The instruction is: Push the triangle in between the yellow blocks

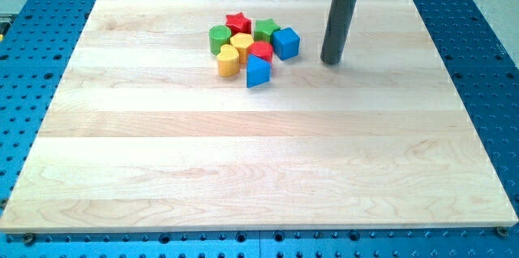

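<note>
my tip (330, 62) well right of blue triangle (257, 72)

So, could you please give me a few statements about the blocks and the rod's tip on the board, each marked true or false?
1. My tip touches the blue cube. False: it stands apart, to the view's right.
2. The blue triangle lies at the cluster's bottom edge. True.
3. The two yellow blocks sit side by side. True.
4. The red star lies nearest the view's bottom. False: it is at the cluster's top.
</note>
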{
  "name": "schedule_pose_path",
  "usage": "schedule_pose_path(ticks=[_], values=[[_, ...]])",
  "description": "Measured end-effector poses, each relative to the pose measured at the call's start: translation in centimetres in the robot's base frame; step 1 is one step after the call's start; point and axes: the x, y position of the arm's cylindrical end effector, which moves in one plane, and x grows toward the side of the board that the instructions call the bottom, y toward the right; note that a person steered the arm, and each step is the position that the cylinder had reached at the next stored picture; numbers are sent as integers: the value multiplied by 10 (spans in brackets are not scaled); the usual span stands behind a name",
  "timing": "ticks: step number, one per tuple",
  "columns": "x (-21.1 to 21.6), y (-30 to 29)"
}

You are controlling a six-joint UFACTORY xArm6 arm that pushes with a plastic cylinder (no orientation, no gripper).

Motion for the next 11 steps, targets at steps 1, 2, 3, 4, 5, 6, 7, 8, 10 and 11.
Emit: schedule_pose_path(ticks=[1, 2, 3, 4, 5, 6, 7, 8, 10, 11], values=[[-3, -27], [-22, -35], [-20, -51], [-20, -30], [-21, 30], [-22, 77], [-22, 92], [42, 17], [64, -115], [61, -117]])
